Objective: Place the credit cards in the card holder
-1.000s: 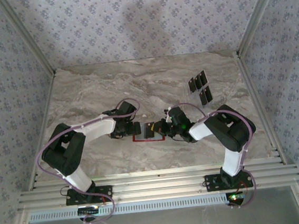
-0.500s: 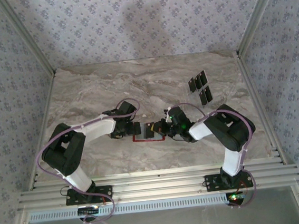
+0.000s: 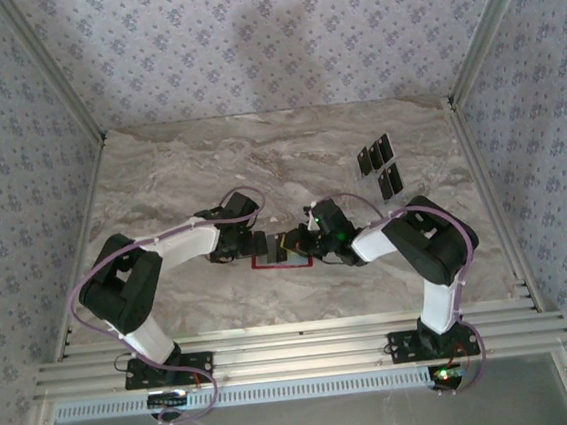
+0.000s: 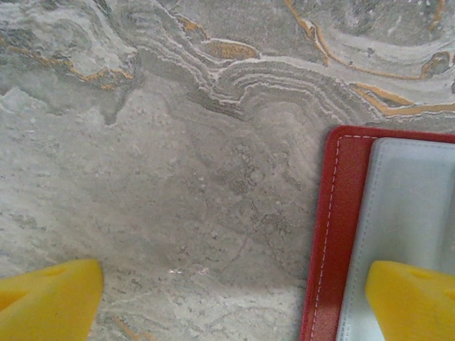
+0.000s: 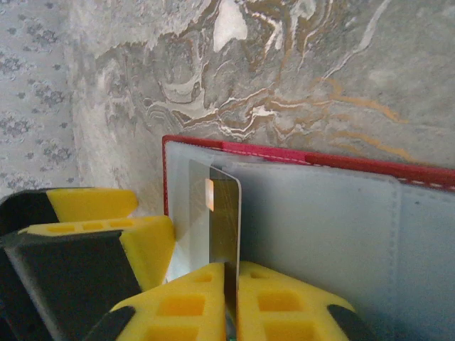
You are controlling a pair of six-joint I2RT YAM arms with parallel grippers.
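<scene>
The task looks to be at its first stage. The wallet (image 5: 327,227) lies open on the table (image 3: 189,171), low at the centre of the top view, its grey pockets facing up, and no card can be seen seated in the part of them that shows. The right pincer (image 5: 229,273) is clamped on one card (image 5: 217,220), held on edge with its far end at the left side of the grey lining, by the red border; it is not yet slid into a pocket. The left pincer (image 4: 231,305) stands wide apart, one finger over the wallet's grey lining and the other over bare table; whether it presses down cannot be told. Five more cards (image 3: 380,168) wait in a group at the upper right of the table, well apart from the wallet, so most of the job is judged to remain. No brand or writing can be read; the held card shows just a small orange patch
</scene>
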